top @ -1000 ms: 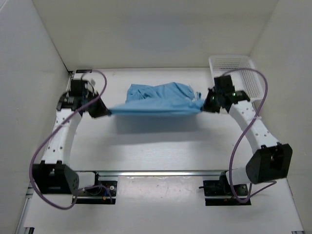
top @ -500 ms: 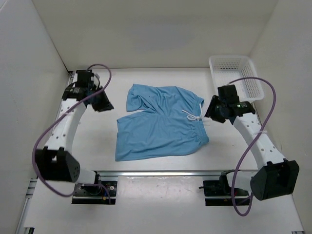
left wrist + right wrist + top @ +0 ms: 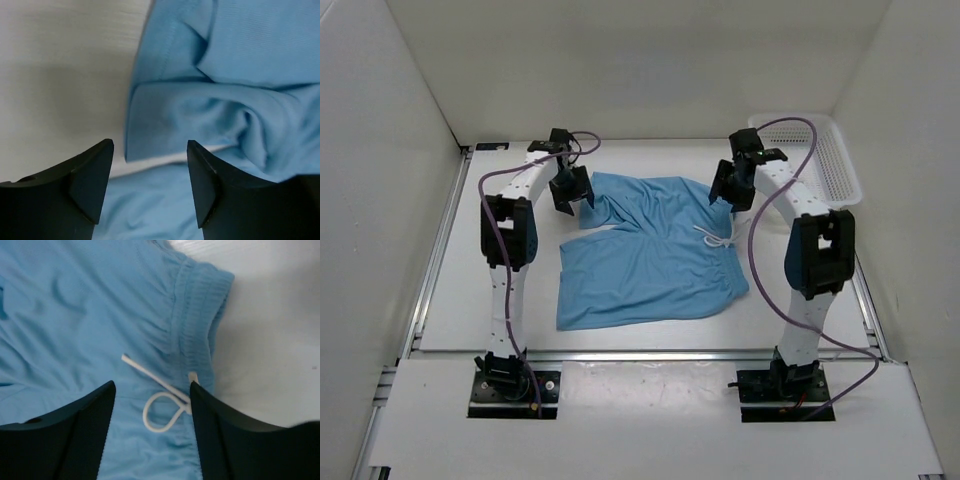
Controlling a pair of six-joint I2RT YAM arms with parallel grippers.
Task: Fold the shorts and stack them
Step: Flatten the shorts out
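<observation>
Two empty grippers, fingers apart, hover over the shorts [image 3: 650, 255], which lie flat on the table [image 3: 470, 300]. The left gripper [image 3: 570, 193] sits over the rumpled leg hem [image 3: 165, 117] at 11 o'clock and the right gripper [image 3: 727, 188] over the waistband [image 3: 192, 325] at 1 o'clock, likely poised to pinch both far corners for folding.

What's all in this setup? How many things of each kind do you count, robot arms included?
Light blue shorts: 1
White mesh basket: 1
Robot arms: 2, the left arm and the right arm
Total: 4
</observation>
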